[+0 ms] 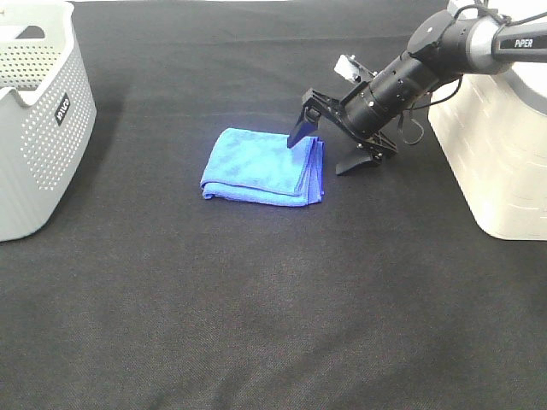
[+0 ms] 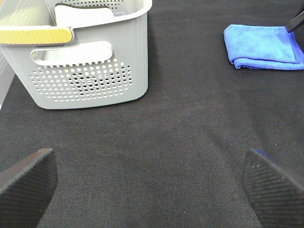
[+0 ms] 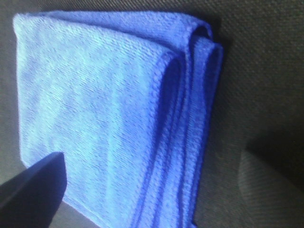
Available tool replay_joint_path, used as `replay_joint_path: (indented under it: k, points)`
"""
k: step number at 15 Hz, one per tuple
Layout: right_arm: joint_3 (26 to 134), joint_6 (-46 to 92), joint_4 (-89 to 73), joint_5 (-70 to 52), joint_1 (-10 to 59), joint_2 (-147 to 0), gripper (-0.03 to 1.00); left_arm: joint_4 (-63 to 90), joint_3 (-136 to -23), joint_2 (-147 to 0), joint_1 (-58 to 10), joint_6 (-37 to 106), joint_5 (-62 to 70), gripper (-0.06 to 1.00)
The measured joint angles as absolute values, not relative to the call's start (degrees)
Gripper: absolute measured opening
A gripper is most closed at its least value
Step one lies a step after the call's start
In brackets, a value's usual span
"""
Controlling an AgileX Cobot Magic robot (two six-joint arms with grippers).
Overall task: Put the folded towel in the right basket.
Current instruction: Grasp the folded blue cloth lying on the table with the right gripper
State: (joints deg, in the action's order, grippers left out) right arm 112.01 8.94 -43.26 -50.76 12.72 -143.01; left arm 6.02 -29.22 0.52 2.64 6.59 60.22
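Bright, even light, soft shadows on the table (image 1: pixel 256 325). Right wrist view is soft: towel (image 3: pixel 109 109) slightly blurred, my jaws out of focus.

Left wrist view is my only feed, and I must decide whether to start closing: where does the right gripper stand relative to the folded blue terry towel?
Observer: In the high view the right gripper straddles the folded blue terry towel's right edge: one fingertip over the towel, the other over the black table cover beside it.
Operator: Are the jaws open?
Observer: Yes, wide open; the right wrist view shows the towel's layered edge between the fingers.
Operator: Where's the target?
Observer: The white plastic right basket stands right of the towel, at the high view's right edge.
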Motion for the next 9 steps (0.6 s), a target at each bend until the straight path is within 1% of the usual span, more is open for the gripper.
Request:
replay_joint_path:
  k: [3, 7, 8, 9]
  points:
    - [112.2, 8.9, -45.2, -50.7, 12.8, -143.8, 0.95, 6.0, -29.2, 0.5, 2.6, 6.6, 60.2, 0.99]
    - [113.0, 9.1, -56.0, -49.2, 16.8, -147.0, 0.9, 6.0, -29.2, 0.5, 2.6, 6.6, 60.2, 0.99]
    - [113.3, 9.1, -57.8, -48.9, 18.0, -147.6, 0.88, 6.0, -29.2, 0.5, 2.6, 6.6, 60.2, 0.99]
    - [113.3, 9.2, -58.3, -48.4, 19.4, -148.0, 0.81, 6.0, -29.2, 0.5, 2.6, 6.6, 60.2, 0.99]
